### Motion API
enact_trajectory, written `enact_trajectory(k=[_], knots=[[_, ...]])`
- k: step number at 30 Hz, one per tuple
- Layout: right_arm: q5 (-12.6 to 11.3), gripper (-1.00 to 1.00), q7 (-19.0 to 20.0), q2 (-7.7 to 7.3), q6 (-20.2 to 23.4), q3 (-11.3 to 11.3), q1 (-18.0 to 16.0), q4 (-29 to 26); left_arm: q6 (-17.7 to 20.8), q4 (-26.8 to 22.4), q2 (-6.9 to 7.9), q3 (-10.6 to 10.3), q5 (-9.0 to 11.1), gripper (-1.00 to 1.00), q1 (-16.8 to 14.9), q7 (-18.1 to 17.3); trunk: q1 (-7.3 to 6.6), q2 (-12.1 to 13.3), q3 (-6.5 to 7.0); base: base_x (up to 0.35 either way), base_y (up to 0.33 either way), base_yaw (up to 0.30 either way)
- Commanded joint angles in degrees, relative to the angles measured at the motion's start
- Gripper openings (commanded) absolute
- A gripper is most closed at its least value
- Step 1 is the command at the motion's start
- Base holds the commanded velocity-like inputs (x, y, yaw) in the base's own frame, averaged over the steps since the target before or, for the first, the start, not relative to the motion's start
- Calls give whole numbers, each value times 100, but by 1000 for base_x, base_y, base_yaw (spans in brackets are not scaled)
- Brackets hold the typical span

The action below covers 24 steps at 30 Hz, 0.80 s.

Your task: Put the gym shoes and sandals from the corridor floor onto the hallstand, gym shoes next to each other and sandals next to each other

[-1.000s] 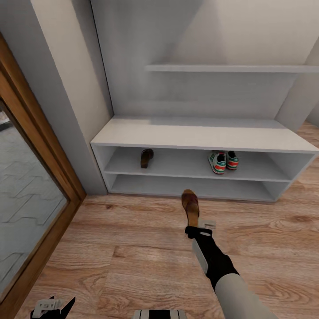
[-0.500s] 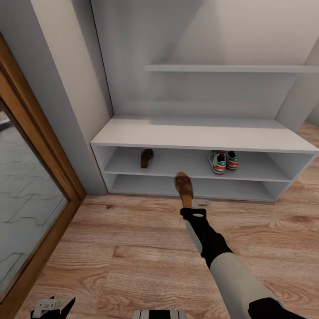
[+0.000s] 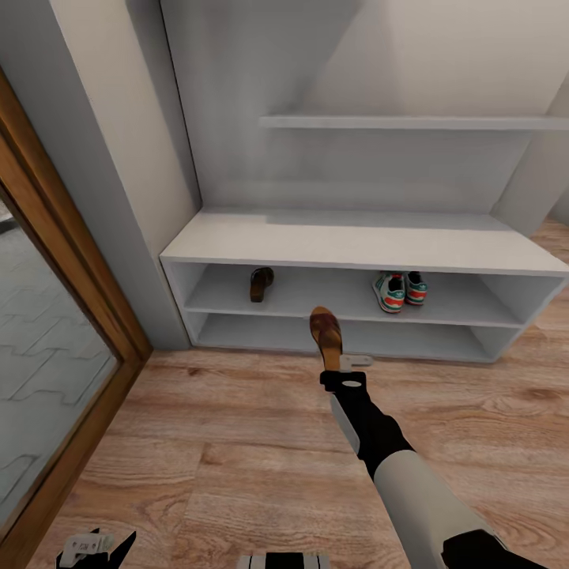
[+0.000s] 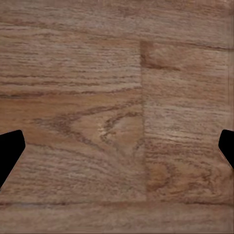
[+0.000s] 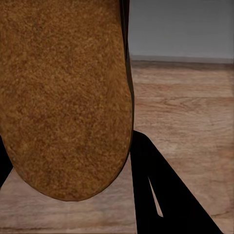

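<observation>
While the right hand (image 3: pixel 340 365) holds a brown sandal (image 3: pixel 325 333) by its heel end, clamped between the fingers, the sandal is raised off the corridor floor (image 3: pixel 237 442) in front of the hallstand (image 3: pixel 356 246), its toe pointing toward the open shelves. From the right wrist view, the sandal's tan insole (image 5: pixel 63 97) sits close against the camera, with one dark finger (image 5: pixel 161 195) beside it and floor planks beyond. On the upper open shelf, the second sandal (image 3: pixel 261 283) rests near the left end, and the two gym shoes (image 3: pixel 399 289) stand side by side, touching or nearly so, toward the right end. Judged from this layout, three of the four items are already on the rack and the gym-shoe pairing is complete; the remaining work is to set the held sandal on the same shelf just beside its mate, then release it. The shelf space between the resting sandal and the gym shoes appears free for this. At the lower edge of the head view, the left hand (image 3: pixel 95 547) hangs low; its wrist view shows the fingertips (image 4: pixel 9 148) spread wide apart over bare floor, holding nothing.
</observation>
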Motion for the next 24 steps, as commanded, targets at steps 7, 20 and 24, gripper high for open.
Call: enact_trajectory(k=[7, 20, 24], knots=[[-64, -100, -55, 0, 17, 23, -3, 6, 13, 7, -1, 16, 41, 100, -4, -79, 2, -2, -5, 316, 0, 0], [-55, -100, -55, 0, 18, 27, -3, -10, 15, 7, -1, 12, 41, 100, -5, -80, 2, -2, -5, 132, 0, 0], [-59, -100, -53, 0, 16, 25, -3, -4, 16, 7, -6, 12, 41, 100, -4, -80, 2, -2, -5, 5, 0, 0]])
